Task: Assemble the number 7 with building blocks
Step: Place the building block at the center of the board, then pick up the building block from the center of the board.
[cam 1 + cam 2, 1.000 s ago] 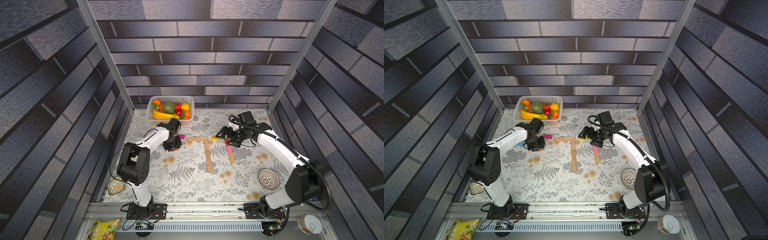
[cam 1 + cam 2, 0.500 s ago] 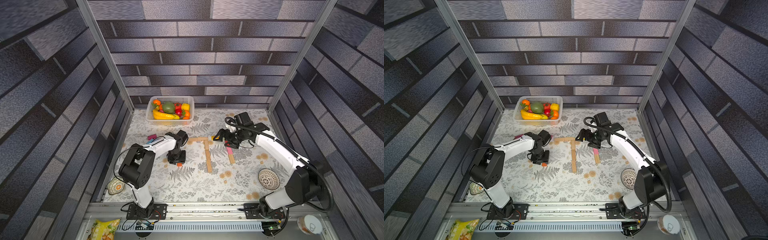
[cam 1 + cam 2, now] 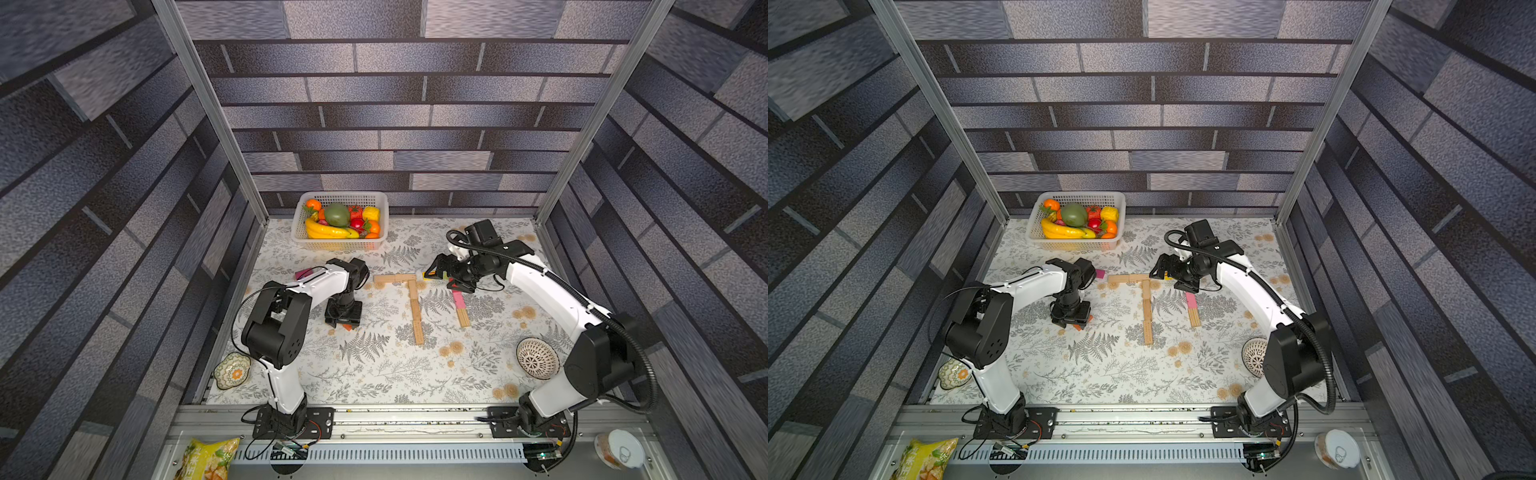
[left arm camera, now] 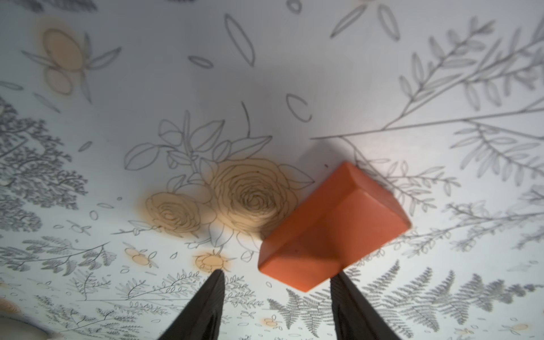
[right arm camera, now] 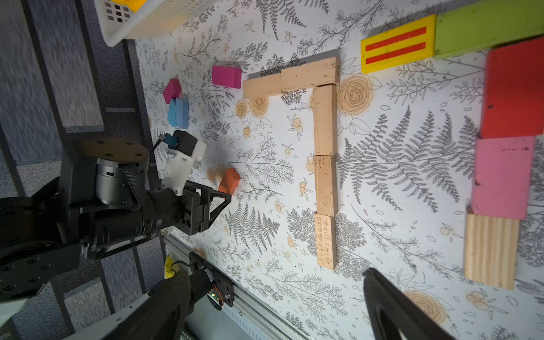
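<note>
**A:** On the floral mat (image 3: 374, 374), where is the number 7 (image 3: 413, 303) found?

**B:** Centrally, laid flat. An orange block (image 4: 332, 229) is seen lying at the parted left gripper (image 4: 276, 273); the right gripper (image 5: 275, 272) is held wide apart.

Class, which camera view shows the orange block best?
The left wrist view: the orange block is large and close, faces and edges clear. The right wrist view shows it small. In both top views only a sliver peeks from behind the left tool.
</note>
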`<state>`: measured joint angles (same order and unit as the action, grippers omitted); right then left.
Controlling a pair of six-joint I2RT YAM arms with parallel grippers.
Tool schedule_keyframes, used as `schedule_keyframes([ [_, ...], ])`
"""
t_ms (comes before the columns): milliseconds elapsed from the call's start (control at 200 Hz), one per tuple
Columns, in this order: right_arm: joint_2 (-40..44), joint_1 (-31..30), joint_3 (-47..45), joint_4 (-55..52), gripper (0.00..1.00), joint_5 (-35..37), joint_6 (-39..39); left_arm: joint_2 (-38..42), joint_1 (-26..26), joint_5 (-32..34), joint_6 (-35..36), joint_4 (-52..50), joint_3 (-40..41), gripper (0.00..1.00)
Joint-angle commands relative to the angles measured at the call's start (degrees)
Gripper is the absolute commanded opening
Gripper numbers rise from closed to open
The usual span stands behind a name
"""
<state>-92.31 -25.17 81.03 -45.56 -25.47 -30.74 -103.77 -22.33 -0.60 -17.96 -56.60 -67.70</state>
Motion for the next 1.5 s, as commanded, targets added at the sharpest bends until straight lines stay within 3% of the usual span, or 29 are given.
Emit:
schedule_keyframes([
  [0,-2.84,-2.77,4.17,-4.72,0.93,2.12,3.27,3.97,2.12,-1.59,1.87,-2.00,-0.15,0.64],
  [140,-3.18,-2.94,3.54,-2.45,0.93,0.98,1.56,7.73,2.99,-3.70,3.09,-1.75,-2.72,0.71],
  [306,-3.85,-3.21,4.62,-2.10,0.92,0.79,0.64,6.80,6.48,-6.48,4.07,-1.88,-7.15,0.70],
  [441,-6.66,-6.26,11.68,-8.91,0.88,3.96,7.99,7.55,5.73,-9.06,6.09,-1.21,-6.99,0.70],
  [546,-10.22,-8.95,16.78,-13.72,0.87,5.29,12.84,10.87,8.21,-8.83,-0.96,-0.79,-2.86,0.74],
  [686,-13.15,-15.50,20.21,-11.64,0.90,5.46,27.92,23.43,20.63,-15.62,-15.40,5.24,8.92,0.76],
  [817,-12.89,-18.07,12.89,4.70,0.90,-0.85,44.95,33.26,28.92,-21.98,-22.65,10.34,16.72,0.77],
  [932,-12.80,-19.41,6.00,18.33,0.92,-7.31,64.55,37.15,31.84,-24.40,-24.53,10.72,20.12,0.77],
  [987,-13.99,-20.32,4.89,22.48,0.96,-7.08,69.93,38.41,32.08,-24.54,-24.97,10.80,21.15,0.77],
  [1122,-23.14,-22.37,16.08,13.23,0.95,-7.14,80.21,41.48,32.99,-24.54,-24.85,9.37,22.48,0.77],
  [1277,-29.39,-24.42,19.57,14.32,0.89,-5.16,82.24,43.71,33.35,-24.44,-24.76,8.33,24.16,0.78],
  [1328,-30.28,-24.62,19.60,17.04,0.86,-4.24,79.13,43.82,33.40,-24.33,-24.78,8.43,24.46,0.78],
  [1493,-34.92,-24.37,23.31,22.21,0.86,8.42,73.99,42.58,33.23,-23.74,-24.23,8.37,23.26,0.78],
])
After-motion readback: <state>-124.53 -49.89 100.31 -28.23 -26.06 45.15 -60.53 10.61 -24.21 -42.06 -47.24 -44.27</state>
